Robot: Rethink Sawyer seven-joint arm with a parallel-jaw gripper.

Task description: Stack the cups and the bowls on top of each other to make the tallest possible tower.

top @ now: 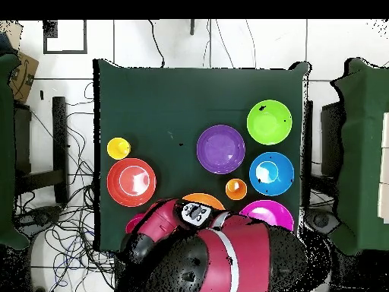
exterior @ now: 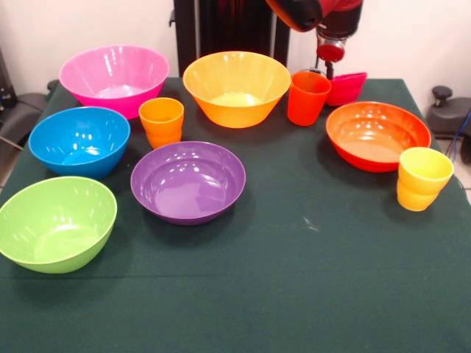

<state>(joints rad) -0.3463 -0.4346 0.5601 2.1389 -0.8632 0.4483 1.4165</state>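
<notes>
Items I can count on the dark green table (exterior: pixel 309 294), none of them stacked, each standing alone and mouth up, except the small magenta bowl, which is tipped:

- Pink bowl (exterior: pixel 114 79), large and deep, far left corner
- Yellow bowl (exterior: pixel 236 87), large, orange-yellow in tone, far centre
- Blue bowl (exterior: pixel 79 140), in front of the pink one
- Green bowl (exterior: pixel 56 223), nearest on the left
- Purple bowl (exterior: pixel 188 181), wide and shallow, centre, just right of the blue and green ones
- Orange-red bowl (exterior: pixel 377 135), wide and shallow, right side
- Small magenta bowl (exterior: pixel 346 87), far right, partly hidden behind the red-orange cup and the arm
- Ribbed orange cup (exterior: pixel 161 121), between the pink and yellow bowls
- Red-orange cup (exterior: pixel 307 97), plain, just right of the yellow bowl
- Ribbed yellow cup (exterior: pixel 423 178), touching or just in front of the orange-red bowl's right rim

Gripper (exterior: pixel 328 68): I see it hanging above the small magenta bowl, behind the red-orange cup. Whether it is released or clenched I cannot tell; the overhead view has the arm (top: pixel 220 255) covering that corner
</notes>
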